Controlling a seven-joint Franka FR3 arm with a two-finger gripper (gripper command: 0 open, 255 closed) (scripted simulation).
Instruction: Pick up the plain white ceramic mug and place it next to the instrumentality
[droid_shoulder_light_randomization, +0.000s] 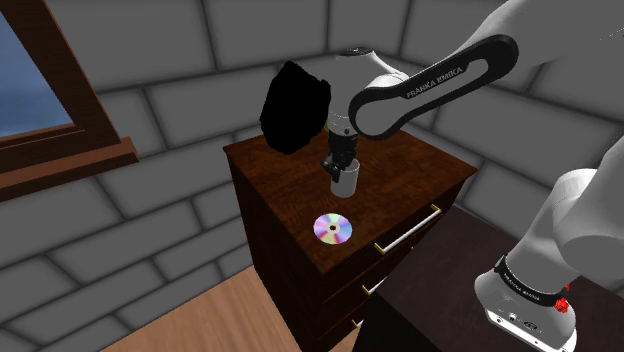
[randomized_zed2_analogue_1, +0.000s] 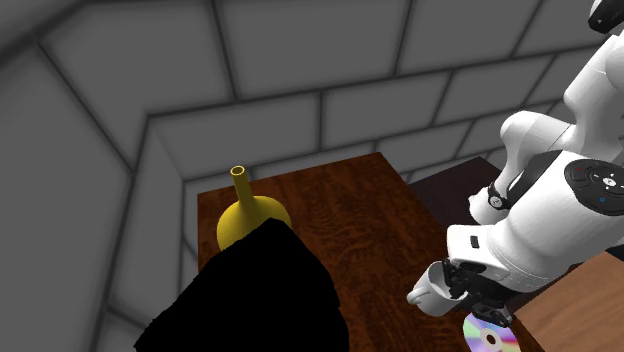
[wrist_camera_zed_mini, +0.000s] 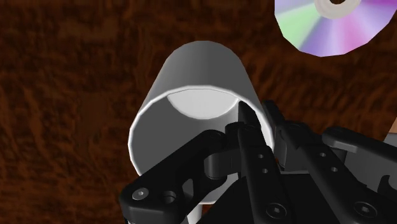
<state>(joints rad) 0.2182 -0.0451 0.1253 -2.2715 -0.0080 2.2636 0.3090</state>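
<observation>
End effector (droid_shoulder_light_randomization: 341, 160) is pinching the wall of the white mug (droid_shoulder_light_randomization: 345, 181) at its rim, one finger (wrist_camera_zed_mini: 248, 130) sitting inside and the other outside. The mug is standing upright over the dark wooden dresser (droid_shoulder_light_randomization: 275, 175), near the iridescent disc (droid_shoulder_light_randomization: 333, 229); whether it is touching the dresser top cannot be told. A black shape (droid_shoulder_light_randomization: 293, 108) and a yellow vase (randomized_zed2_analogue_1: 250, 212) are standing farther from the disc.

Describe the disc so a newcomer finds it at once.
Find the dark wooden dresser against the grey block wall. On its top, near the drawer-side edge, lies the disc. It is flat and rainbow-shiny, unlike the white mug.
</observation>
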